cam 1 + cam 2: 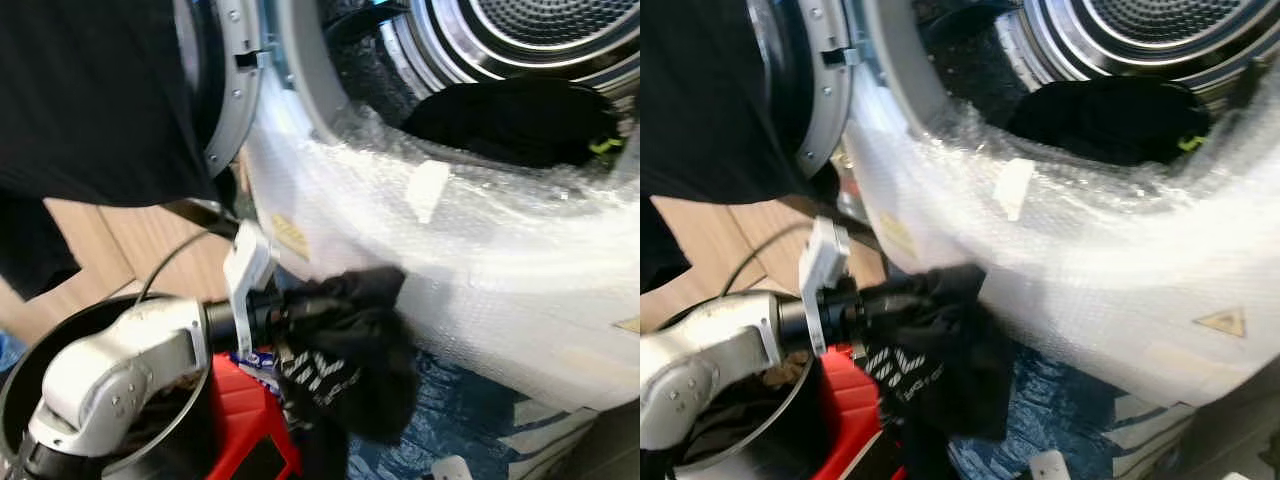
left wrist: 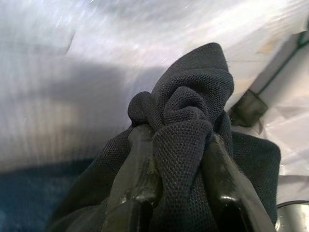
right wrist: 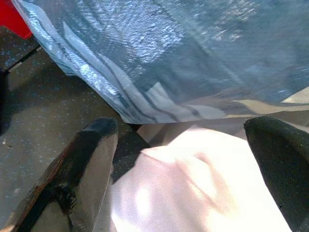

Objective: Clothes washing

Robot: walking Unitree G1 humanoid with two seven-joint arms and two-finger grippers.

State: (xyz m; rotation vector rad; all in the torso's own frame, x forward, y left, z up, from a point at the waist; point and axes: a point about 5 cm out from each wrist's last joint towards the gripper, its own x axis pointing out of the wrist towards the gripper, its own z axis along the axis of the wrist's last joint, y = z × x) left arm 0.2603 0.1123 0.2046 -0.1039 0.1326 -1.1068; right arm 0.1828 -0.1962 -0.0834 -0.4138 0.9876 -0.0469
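Note:
My left gripper (image 1: 300, 310) is shut on a black garment (image 1: 355, 350) with a white pattern, holding it in front of the washing machine's bubble-wrapped front (image 1: 470, 260), below the door opening. In the left wrist view the black mesh cloth (image 2: 186, 121) is bunched between both fingers (image 2: 135, 183). More dark clothing (image 1: 510, 120) lies inside the steel drum (image 1: 550, 30). The right gripper (image 3: 178, 145) is open, hanging low over a pale sheet (image 3: 193, 188) and a blue tarp (image 3: 169, 53).
The machine's round door (image 1: 215, 90) stands open at the left. A round dark basket (image 1: 150, 420) and a red object (image 1: 240, 420) sit below my left arm. A large black cloth (image 1: 90, 100) hangs at the upper left. Blue tarp (image 1: 470, 410) covers part of the floor.

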